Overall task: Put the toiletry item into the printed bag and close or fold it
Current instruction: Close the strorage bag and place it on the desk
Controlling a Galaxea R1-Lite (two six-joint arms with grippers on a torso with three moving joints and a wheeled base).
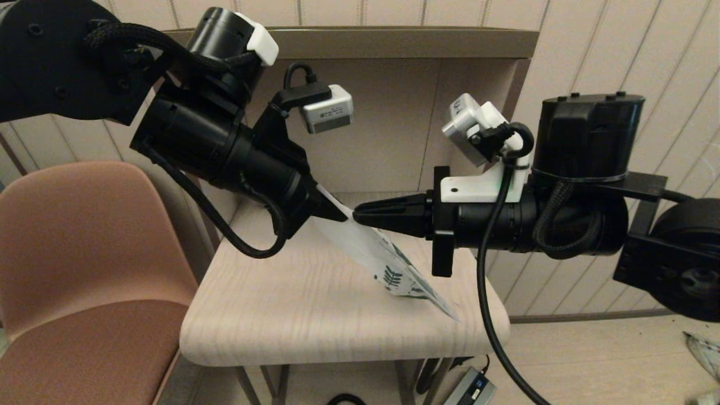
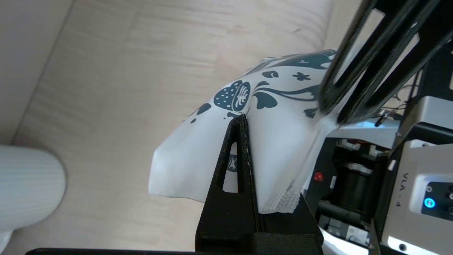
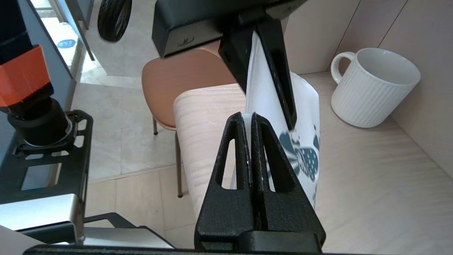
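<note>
The printed bag point(image 1: 388, 264), white with dark teal plant print, hangs slanted above the small wooden table point(image 1: 281, 315), its lower corner down near the table's right front. My left gripper point(image 1: 337, 212) is shut on the bag's upper edge, and my right gripper point(image 1: 360, 214) is shut on the same edge right beside it, tip to tip. In the left wrist view the left gripper point(image 2: 242, 118) pinches the bag point(image 2: 283, 141). In the right wrist view the right gripper point(image 3: 250, 117) clamps the bag point(image 3: 304, 106). The toiletry item is out of view.
A ribbed white mug point(image 3: 371, 88) stands on the table near the back wall panel; it also shows in the left wrist view as the mug point(image 2: 28, 184). A brown chair point(image 1: 84, 270) stands left of the table. A shelf top point(image 1: 394, 42) overhangs the table.
</note>
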